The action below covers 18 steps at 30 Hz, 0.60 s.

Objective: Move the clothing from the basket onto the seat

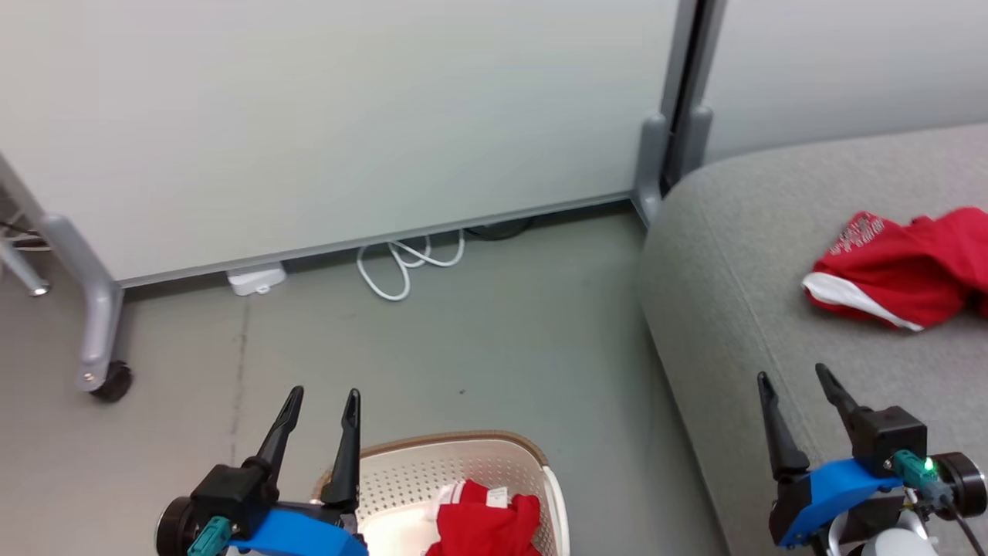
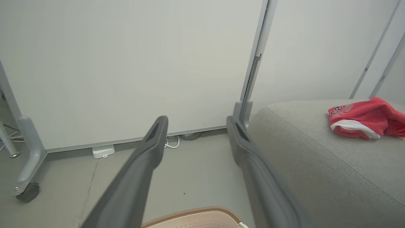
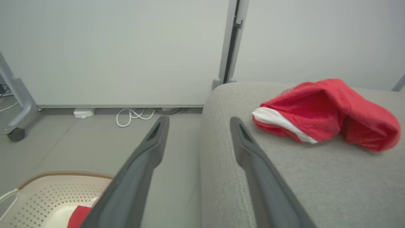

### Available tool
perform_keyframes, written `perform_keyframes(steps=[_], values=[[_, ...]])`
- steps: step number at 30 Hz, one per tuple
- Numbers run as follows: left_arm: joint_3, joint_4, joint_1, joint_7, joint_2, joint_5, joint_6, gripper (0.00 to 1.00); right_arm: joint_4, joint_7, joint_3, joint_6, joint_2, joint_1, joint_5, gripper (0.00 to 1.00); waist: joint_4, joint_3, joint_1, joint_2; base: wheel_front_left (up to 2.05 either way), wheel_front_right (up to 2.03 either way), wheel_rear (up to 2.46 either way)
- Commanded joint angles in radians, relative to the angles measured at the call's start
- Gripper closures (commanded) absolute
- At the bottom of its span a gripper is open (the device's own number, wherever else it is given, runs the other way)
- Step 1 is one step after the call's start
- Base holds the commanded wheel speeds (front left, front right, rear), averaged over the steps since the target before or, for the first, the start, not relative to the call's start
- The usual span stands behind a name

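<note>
Left gripper (image 1: pixel 325 392), lower left and closest to the lens: jaws apart, nothing between them, hanging over the near-left rim of the basket. Right gripper (image 1: pixel 793 373), lower right: jaws likewise apart and empty, over the front edge of the seat.

1. Red jersey (image 1: pixel 482 525): crumpled in the basket's right half, white label uppermost, partly cut off by the picture's bottom edge. Not yet moved. Whether more cloth lies beneath it cannot be told.
2. Basket (image 1: pixel 463 438): cream, perforated, brown rim. It stands on the floor (image 1: pixel 502 347), near the seat but apart from it.
3. Second red jersey (image 1: pixel 903 266): bunched on the seat, white trim showing; judged already delivered.
4. Seat (image 1: pixel 718 255): grey fabric, rounded corner.
5. Surroundings: white cable (image 1: pixel 401 266) looped at the foot of a pale partition (image 1: pixel 347 116), with a small white box (image 1: pixel 257 279) beside it.

Handling note: the step in hand appears to be reaching for item 1. The left gripper is the nearer. It should descend with jaws wide into the thick of the fold, not the label or a thin hem, and keep off the perforated wall so the basket does not lift. Trailing cloth should clear the rim before the swing to bare cushion.
</note>
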Motion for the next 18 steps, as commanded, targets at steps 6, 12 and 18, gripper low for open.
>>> perform_keyframes(steps=[6,12,18], values=[[0.032,0.010,0.028,-0.004,-0.008,0.015,-0.008,0.00,-0.088,0.037,0.037,0.000,0.021,0.088,0.039,0.00,0.079,-0.052,0.0004,-0.0001,0.00,0.00,0.00],[0.049,0.026,0.037,-0.004,-0.008,0.023,-0.008,0.00,-0.119,0.051,0.061,0.000,0.025,0.126,0.056,0.00,0.120,-0.067,0.0004,-0.0001,0.00,0.00,0.00],[0.055,0.039,0.046,-0.004,-0.001,0.018,-0.008,0.00,-0.129,0.053,0.068,0.000,0.025,0.138,0.080,0.00,0.134,-0.070,0.0004,-0.0001,0.00,0.00,0.00]])
